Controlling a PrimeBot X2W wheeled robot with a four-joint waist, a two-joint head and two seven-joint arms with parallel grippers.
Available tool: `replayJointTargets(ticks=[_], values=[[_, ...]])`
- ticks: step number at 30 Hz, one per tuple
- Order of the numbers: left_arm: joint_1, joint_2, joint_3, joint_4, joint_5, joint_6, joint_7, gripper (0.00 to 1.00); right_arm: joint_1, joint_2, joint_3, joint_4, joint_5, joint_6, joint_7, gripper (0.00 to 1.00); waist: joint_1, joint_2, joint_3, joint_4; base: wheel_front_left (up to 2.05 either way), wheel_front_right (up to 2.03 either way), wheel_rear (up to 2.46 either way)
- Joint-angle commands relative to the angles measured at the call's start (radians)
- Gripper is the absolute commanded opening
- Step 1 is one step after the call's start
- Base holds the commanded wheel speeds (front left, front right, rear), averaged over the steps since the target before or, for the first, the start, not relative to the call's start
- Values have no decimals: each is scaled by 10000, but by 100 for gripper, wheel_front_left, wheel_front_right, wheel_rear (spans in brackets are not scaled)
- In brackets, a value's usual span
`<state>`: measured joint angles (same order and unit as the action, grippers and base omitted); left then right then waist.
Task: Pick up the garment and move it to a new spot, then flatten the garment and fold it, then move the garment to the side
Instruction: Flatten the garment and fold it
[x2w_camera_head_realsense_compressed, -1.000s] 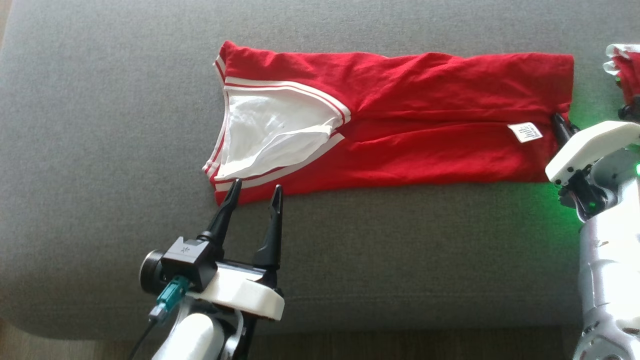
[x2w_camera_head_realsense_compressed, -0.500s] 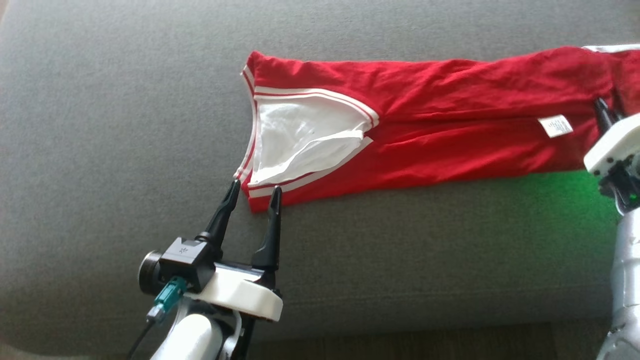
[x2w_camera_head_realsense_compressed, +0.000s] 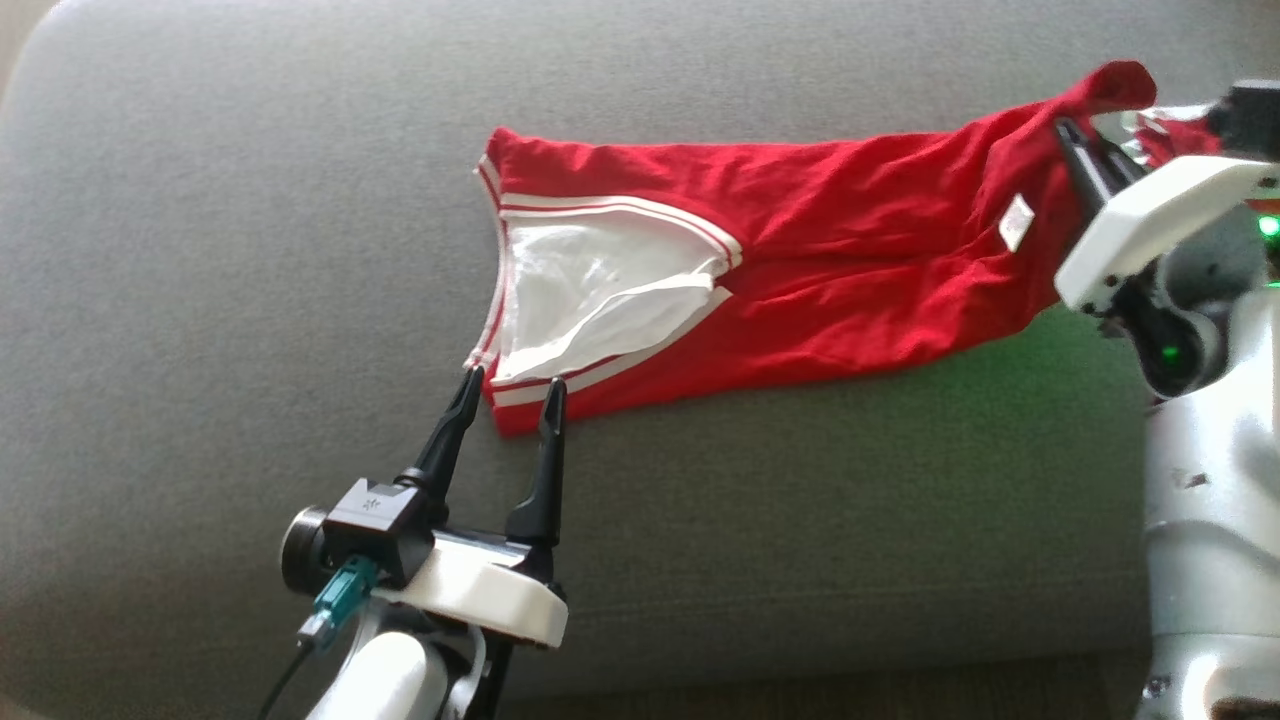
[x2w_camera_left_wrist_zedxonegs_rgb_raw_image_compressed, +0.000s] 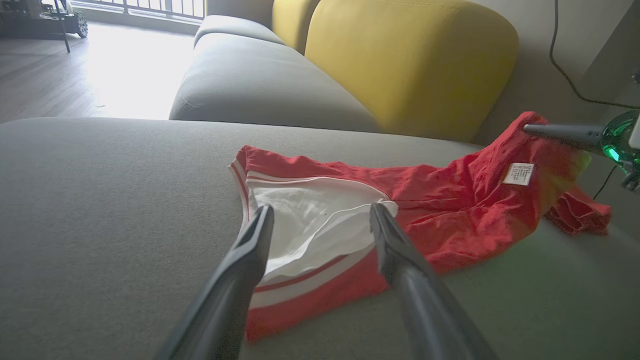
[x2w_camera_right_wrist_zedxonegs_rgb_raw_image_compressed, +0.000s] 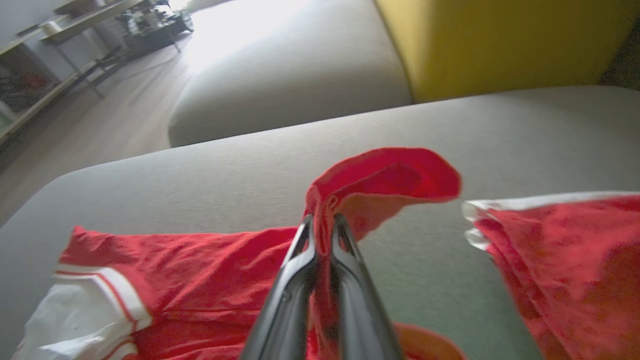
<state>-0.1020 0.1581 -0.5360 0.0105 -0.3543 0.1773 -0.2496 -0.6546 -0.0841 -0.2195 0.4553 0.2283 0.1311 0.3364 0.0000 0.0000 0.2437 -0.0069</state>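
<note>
Red garment (x2w_camera_head_realsense_compressed: 850, 260) on grey seat cushion (x2w_camera_head_realsense_compressed: 250, 250), already narrowed to a long band. White-trimmed neck end flat at the left; hem end with care label (x2w_camera_head_realsense_compressed: 1016, 222) raised off the cushion at the right. Right gripper (x2w_camera_right_wrist_zedxonegs_rgb_raw_image_compressed: 324, 219): fingers pinched together on the middle of the lifted hem end. Left gripper (x2w_camera_head_realsense_compressed: 513, 378): fingers spread wide, empty, tips straddling the near neck corner; contact with the cloth not discernible. Judged stage: relocation and flattening apparently complete, lengthwise fold in place, crosswise fold in hand. Left to do, by appearance: carrying hem over toward neck, finishing the fold, shifting the bundle aside. Second red cloth (x2w_camera_right_wrist_zedxonegs_rgb_raw_image_compressed: 565, 260) lying apart at far right.
</note>
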Motion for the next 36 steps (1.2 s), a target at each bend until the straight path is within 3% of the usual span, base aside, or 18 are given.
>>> replayJointTargets(ticks=[1, 6, 13, 25, 36], values=[[-16, 40, 308, -266, -3, 11, -122, 100, -163, 193, 399, -639, 169, -4, 125, 0, 0, 0, -27, 121, 0, 0, 0], [-17, -67, 267, -225, -30, -31, -122, 100, -75, 314, 1082, -1199, 503, -4, 491, 0, 0, 0, -69, 579, 0, 0, 0], [39, -281, 220, -109, -42, -135, -122, 100, -151, 335, 2380, -1048, 1393, -4, 490, 0, 0, 0, -114, 1520, 0, 0, 0], [290, -523, 213, 71, -11, -313, -122, 100, -432, 337, 4092, 12, 2374, -4, -34, 0, 0, 0, -252, 2956, 0, 0, 0], [413, -760, 373, 75, -182, -475, -122, 100, -921, 338, 4697, 1596, 2698, -4, -759, 0, 0, 0, -136, 3485, 0, 0, 0]])
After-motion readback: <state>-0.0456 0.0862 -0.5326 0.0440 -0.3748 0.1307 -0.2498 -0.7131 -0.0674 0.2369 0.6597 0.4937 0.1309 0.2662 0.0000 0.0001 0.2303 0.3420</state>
